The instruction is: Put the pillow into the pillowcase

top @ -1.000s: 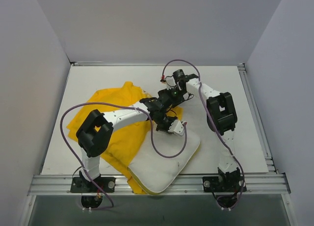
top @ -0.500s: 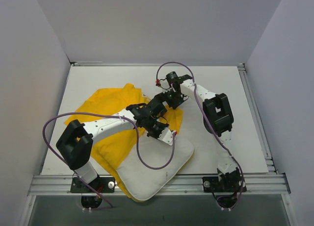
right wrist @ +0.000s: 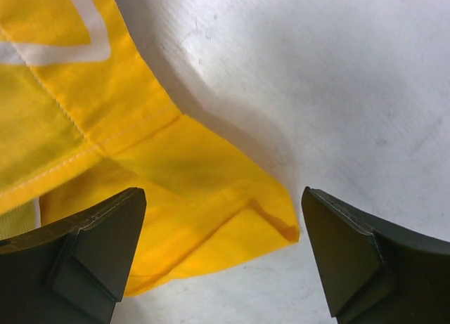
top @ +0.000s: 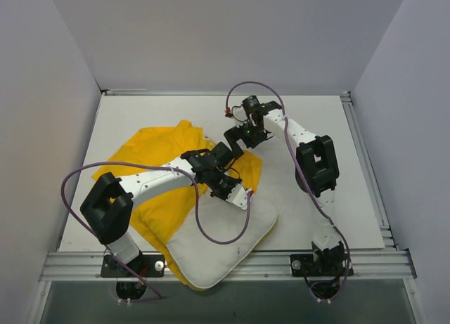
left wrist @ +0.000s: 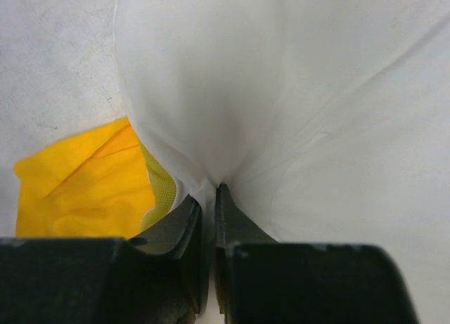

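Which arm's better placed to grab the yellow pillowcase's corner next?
Right, probably. The right gripper hangs open over the pillowcase at its loose corner; the left gripper is pinched shut on the pillow.

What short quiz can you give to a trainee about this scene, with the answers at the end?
1. True or false: the left gripper is shut on white fabric of the pillow.
2. Choose one. At the pillowcase, the right gripper is: A) shut on its corner; B) open, with its corner between the fingers; C) carrying it in the air.
3. Fill the gap: in the top view, the pillow lies at the ____ edge of the table, close to the arm bases.

Key: 1 true; 2 B; 3 near.
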Controlling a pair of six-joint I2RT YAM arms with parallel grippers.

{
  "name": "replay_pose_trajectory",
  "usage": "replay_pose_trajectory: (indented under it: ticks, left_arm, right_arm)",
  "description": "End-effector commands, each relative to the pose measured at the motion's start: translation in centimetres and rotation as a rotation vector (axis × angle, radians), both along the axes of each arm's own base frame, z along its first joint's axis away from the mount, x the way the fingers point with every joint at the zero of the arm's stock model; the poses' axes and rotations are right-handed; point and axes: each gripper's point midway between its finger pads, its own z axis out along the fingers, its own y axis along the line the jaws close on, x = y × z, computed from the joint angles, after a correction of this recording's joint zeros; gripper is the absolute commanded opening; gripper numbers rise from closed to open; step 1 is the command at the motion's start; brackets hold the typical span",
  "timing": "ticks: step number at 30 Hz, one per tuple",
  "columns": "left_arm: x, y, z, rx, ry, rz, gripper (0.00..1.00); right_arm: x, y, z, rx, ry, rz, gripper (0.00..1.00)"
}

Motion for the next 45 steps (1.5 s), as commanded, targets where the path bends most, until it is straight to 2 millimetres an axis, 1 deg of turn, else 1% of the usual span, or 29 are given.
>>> replay_pose_trajectory:
  ticks: [1,2,4,5,7,9,10,11,12,13,14,16,17,19,20,21,23,24,25,28,32,33,35,36,38,41,42,44,45]
  left_arm:
    - [0.2,-0.4,1.6,-0.032,-0.032,-0.028,0.00]
    - [0.3,-0.3,1.6,-0.030,-0.032,-0.023,0.00]
    - [0.6,-0.3,1.9,-0.033,-0.030,-0.003,0.00]
    - [0.8,-0.3,2.0,-0.037,-0.031,0.005,0.00]
    - [1.3,0.2,1.6,-0.016,-0.045,0.026,0.00]
    - [2.0,0.6,1.3,-0.001,-0.064,0.047,0.00]
    - [2.9,1.2,0.8,0.028,-0.081,0.076,0.00]
    - [3.5,1.6,0.6,0.042,-0.091,0.097,0.00]
    - [4.1,2.0,0.4,0.056,-0.100,0.117,0.00]
    - [5.6,3.1,0.0,0.085,-0.122,0.165,0.00]
    - [6.5,3.4,0.0,0.086,-0.139,0.190,0.00]
    - [9.1,4.9,-0.4,0.107,-0.160,0.291,0.00]
    - [10.6,5.5,-0.2,0.119,-0.202,0.336,0.00]
    - [13.1,6.4,-0.2,0.136,-0.238,0.419,0.00]
    - [15.1,7.8,-0.1,0.159,-0.282,0.488,0.00]
    - [16.5,8.0,0.6,0.154,-0.303,0.530,0.00]
    - [19.4,9.4,0.4,0.177,-0.360,0.626,0.00]
    - [20.5,9.6,0.9,0.171,-0.380,0.671,0.00]
    - [21.1,9.6,0.4,0.181,-0.379,0.692,0.00]
    - [22.2,8.7,0.8,0.143,-0.361,0.768,0.00]
    - [20.6,5.4,0.8,0.080,-0.273,0.791,0.00]
    - [19.8,4.1,0.4,0.069,-0.228,0.821,0.00]
    - [19.9,2.7,1.0,0.026,-0.161,0.956,0.00]
    - [19.9,2.4,0.3,0.031,-0.121,0.998,0.00]
    - [20.7,2.9,0.8,0.009,-0.103,1.111,0.00]
    - [21.4,4.7,2.1,-0.087,0.048,1.309,0.00]
    - [21.3,5.0,3.7,-0.136,0.092,1.324,0.00]
    - [20.8,5.8,4.7,-0.189,0.224,1.367,0.00]
    - [20.1,6.1,5.1,-0.199,0.264,1.371,0.00]
  right_arm:
    - [-0.5,0.3,-2.1,-0.057,0.059,0.075,1.00]
    - [-1.4,0.0,-3.8,-0.078,0.126,0.081,1.00]
    - [-2.0,0.5,-4.0,-0.036,0.179,0.086,0.97]
    - [-3.3,0.1,-4.4,-0.035,0.246,0.096,0.84]
    - [-5.5,0.2,-3.9,0.009,0.327,0.114,0.65]
    - [-7.2,-0.2,-3.4,0.032,0.377,0.137,0.30]
    - [-8.9,-0.8,-2.4,0.063,0.426,0.126,0.09]
    - [-9.4,-1.1,-1.6,0.091,0.439,0.111,0.00]
    - [-10.0,-1.6,-0.8,0.122,0.455,0.084,0.00]
    - [-9.7,-2.9,1.4,0.177,0.432,0.040,0.00]
    - [-11.2,-3.7,1.6,0.204,0.480,0.012,0.00]
    - [-11.8,-6.3,3.5,0.226,0.443,-0.017,0.00]
    - [-13.4,-7.8,2.9,0.193,0.478,-0.025,0.00]
    - [-15.3,-9.8,3.4,0.167,0.488,0.005,0.00]
    - [-15.8,-11.1,3.3,0.159,0.501,-0.010,0.00]
    - [-17.3,-12.1,2.6,0.136,0.541,-0.006,0.00]
    - [-18.5,-13.4,2.3,0.122,0.568,0.007,0.00]
    - [-19.5,-13.9,1.8,0.109,0.599,0.007,0.00]
    - [-19.8,-13.9,1.6,0.106,0.617,0.011,0.00]
    - [-19.2,-12.6,1.7,0.160,0.634,-0.009,0.00]
    - [-17.2,-9.5,2.6,0.223,0.613,-0.023,0.00]
    - [-17.2,-8.3,2.9,0.234,0.622,-0.032,0.00]
    - [-17.0,-6.1,4.3,0.314,0.623,-0.030,0.00]
    - [-17.4,-5.2,5.0,0.339,0.631,-0.021,0.00]
    - [-19.1,-3.0,7.8,0.448,0.634,0.023,0.00]
    - [-21.6,-1.5,10.8,0.573,0.634,0.060,0.00]
    - [-22.1,-1.3,11.1,0.591,0.642,0.063,0.00]
    - [-22.9,-0.8,11.4,0.628,0.670,0.048,0.00]
    - [-23.1,-0.6,10.6,0.651,0.684,0.037,0.00]
